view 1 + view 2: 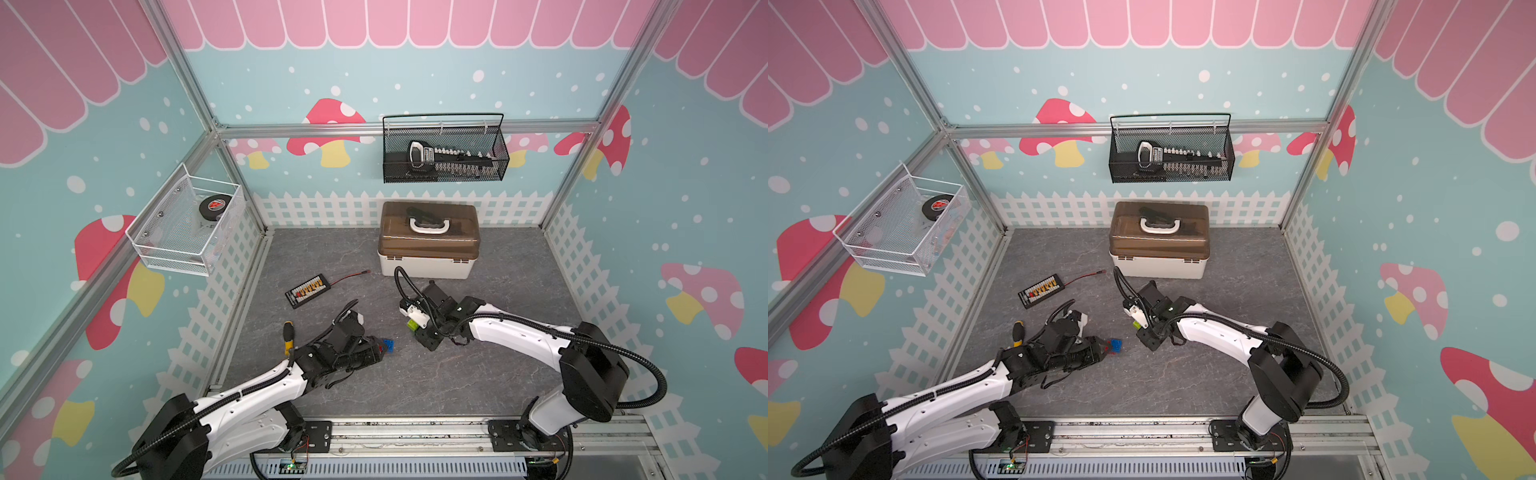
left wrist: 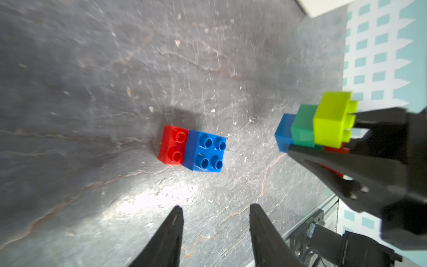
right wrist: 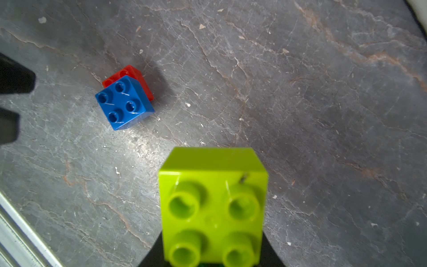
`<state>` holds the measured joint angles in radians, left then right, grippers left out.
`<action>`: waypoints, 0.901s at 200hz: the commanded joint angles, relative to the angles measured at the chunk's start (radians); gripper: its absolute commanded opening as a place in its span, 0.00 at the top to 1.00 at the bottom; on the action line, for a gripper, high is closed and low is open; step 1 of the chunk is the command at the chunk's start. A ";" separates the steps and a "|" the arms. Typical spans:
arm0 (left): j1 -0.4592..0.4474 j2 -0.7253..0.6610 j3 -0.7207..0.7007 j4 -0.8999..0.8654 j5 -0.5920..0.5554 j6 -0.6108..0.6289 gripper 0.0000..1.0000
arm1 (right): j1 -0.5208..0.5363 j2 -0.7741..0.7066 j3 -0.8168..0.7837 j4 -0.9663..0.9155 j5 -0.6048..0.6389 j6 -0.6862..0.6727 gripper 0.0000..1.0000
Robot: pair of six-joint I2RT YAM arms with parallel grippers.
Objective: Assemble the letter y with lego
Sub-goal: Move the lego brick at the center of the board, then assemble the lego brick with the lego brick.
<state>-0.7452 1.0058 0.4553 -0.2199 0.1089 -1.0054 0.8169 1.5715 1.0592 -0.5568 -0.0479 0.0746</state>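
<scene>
Left wrist view: the left gripper [image 2: 216, 207] is seen with its two fingers apart and nothing between them. Only the finger ends are shown, as the rest is cut off at the edge. A red brick [image 2: 173, 145] and a blue brick [image 2: 208, 152] are found on the grey table [image 2: 92, 69] just ahead of those fingers. The two are joined, with the blue one set partly over the red one, so only two red studs are left showing.

The half-built letter y [image 2: 307, 129] is held to one side of them in the right gripper [image 1: 417, 327], which is closed tight on it. A lime brick [image 2: 332, 120], a dark green brick [image 2: 302, 129] and a blue end brick [image 2: 284, 134] are made out in it, a bit blurred. A strip of red is seen under them, but most of it is hidden by a black finger.

From the right wrist view almost nothing but the lime brick is shown, and the rest of the build is hidden behind it. In both top views the held bricks are too small to be told apart, and the red brick on the table is mostly hidden by the left gripper
</scene>
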 commanded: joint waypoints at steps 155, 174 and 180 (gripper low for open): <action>0.121 0.100 -0.257 0.535 0.144 -0.004 0.23 | -0.002 0.073 0.116 -0.054 -0.071 -0.065 0.73; 0.121 0.123 -0.262 0.553 0.143 -0.002 0.24 | -0.001 0.073 0.116 -0.054 -0.074 -0.065 0.73; 0.122 0.128 -0.263 0.558 0.145 -0.002 0.24 | -0.001 0.072 0.117 -0.054 -0.072 -0.064 0.73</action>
<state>-0.6292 1.1156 0.1940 0.2600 0.2405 -1.0065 0.8173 1.6299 1.1564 -0.5987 -0.1055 0.0299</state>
